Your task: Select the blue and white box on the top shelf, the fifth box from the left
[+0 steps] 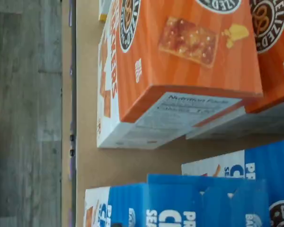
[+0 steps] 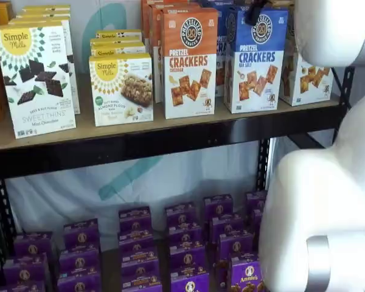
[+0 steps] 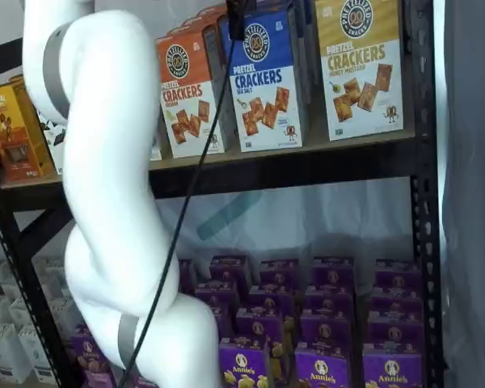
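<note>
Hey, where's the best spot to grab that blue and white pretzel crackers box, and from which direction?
Probably the upper part of the blue and white box, coming from the open front of the top shelf. It stands upright at the shelf edge, with small gaps to the orange box and the yellow box, so the narrow side panels look reachable.

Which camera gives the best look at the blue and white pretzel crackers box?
A shelf view shows the blue and white box front-on, label readable. The other has a cable across it. The wrist view shows only parts of the boxes, at an angle.
</note>
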